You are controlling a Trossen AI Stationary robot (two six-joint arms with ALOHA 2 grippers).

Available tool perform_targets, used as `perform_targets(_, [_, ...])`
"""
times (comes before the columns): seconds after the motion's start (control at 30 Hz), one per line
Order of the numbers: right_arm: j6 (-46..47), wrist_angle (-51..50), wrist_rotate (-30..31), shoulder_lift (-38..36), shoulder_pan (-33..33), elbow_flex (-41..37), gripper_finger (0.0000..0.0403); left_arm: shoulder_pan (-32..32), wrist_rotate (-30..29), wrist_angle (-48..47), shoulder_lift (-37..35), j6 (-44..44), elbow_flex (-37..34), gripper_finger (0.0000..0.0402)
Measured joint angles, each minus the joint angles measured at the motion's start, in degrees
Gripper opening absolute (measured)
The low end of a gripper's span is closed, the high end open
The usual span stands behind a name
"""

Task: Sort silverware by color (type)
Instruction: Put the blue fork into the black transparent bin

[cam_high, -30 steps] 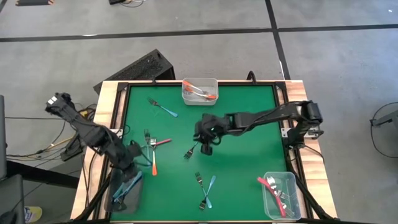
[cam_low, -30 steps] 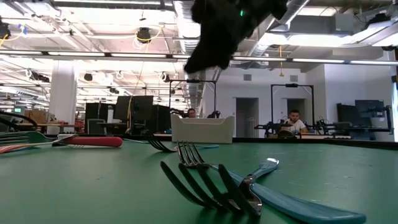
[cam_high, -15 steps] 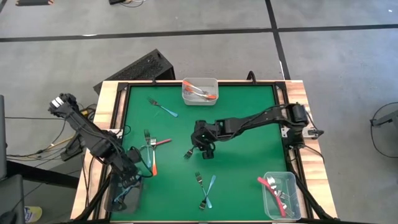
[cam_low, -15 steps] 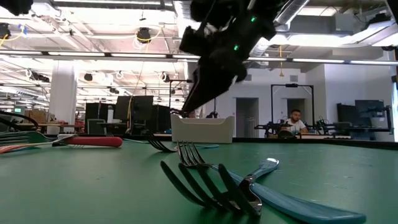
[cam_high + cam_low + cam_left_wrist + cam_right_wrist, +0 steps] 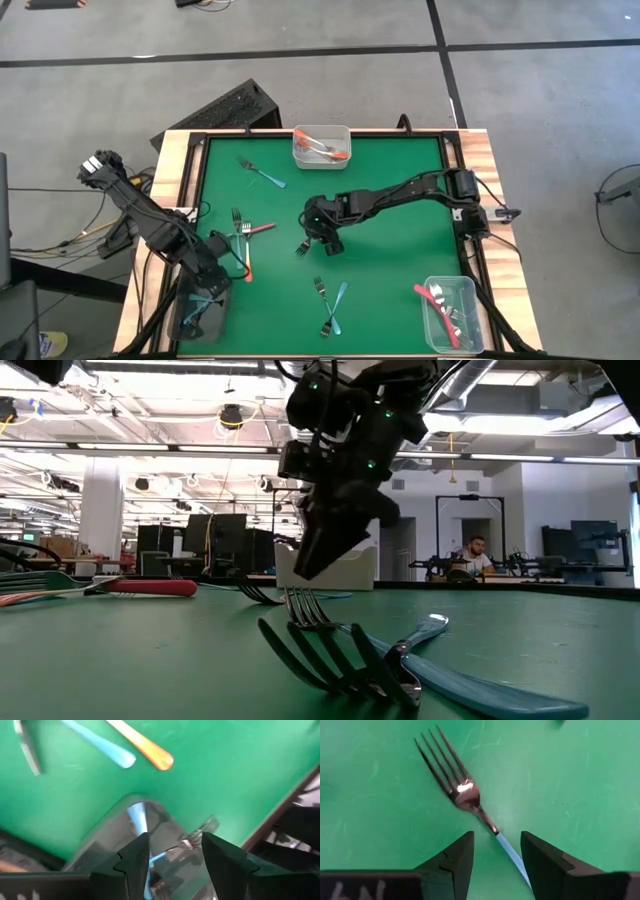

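Two end effectors are working. The right end effector (image 5: 496, 852) is hovering open, fingers straddling a blue-handled fork (image 5: 465, 797) near the bench centre. For a clean pick it's prob. best to drop straight down, close on the handle just behind the neck (thin, may slip), and lift level. The left end effector (image 5: 172, 851) is sitting open over the clear bin (image 5: 200, 308) at the front-left corner, blue forks inside. The green bench mat (image 5: 400, 180) is carrying more forks; a big lab w/ a seated person (image 5: 473, 556) is showing behind.
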Motion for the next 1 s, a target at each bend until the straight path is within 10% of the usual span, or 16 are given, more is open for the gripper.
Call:
perform_targets(0.53, [2.9, -1.1, 0.0, 3.4, -0.7, 0.1, 0.0096, 0.0, -12.2, 3.5, 0.0, 0.1, 0.0, 0.0167])
perform_targets(0.67, [11.6, -1.3, -2.2, 3.4, -1.0, 0.1, 0.0021, 0.6, -18.1, 5.8, 0.0, 1.1, 0.0, 0.0167])
perform_targets(1.0, [39.7, 8.8, -11.4, -0.5, -1.7, -0.3, 0.0016, 6.1, -24.4, 8.9, 0.0, 8.0, 0.0, 0.0167])
